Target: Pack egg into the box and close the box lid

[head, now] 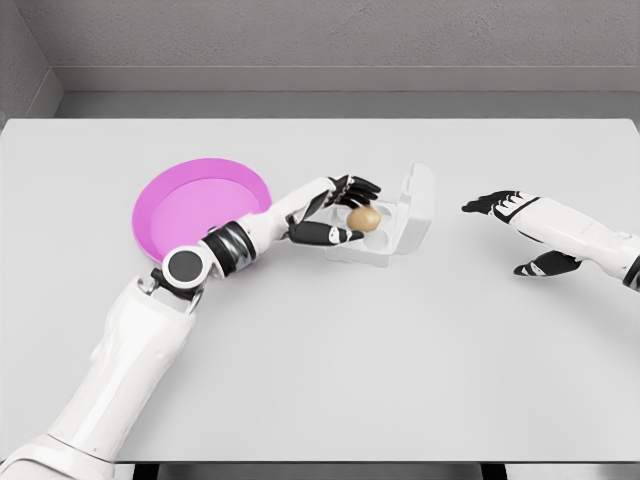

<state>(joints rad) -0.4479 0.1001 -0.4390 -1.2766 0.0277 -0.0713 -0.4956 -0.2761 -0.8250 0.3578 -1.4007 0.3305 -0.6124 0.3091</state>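
A tan egg (363, 219) is held between the fingers and thumb of my left hand (351, 212), just over the tray of the small white egg box (392, 240). The box's lid (417, 203) stands open, tilted up on the right side. My left arm reaches in from the lower left across the pink plate (200, 207). My right hand (510, 232) hovers over the table to the right of the box, fingers spread and holding nothing.
The round pink plate sits on the white table (350, 350) to the left of the box, partly covered by my left forearm. A grey wall runs behind the table's far edge.
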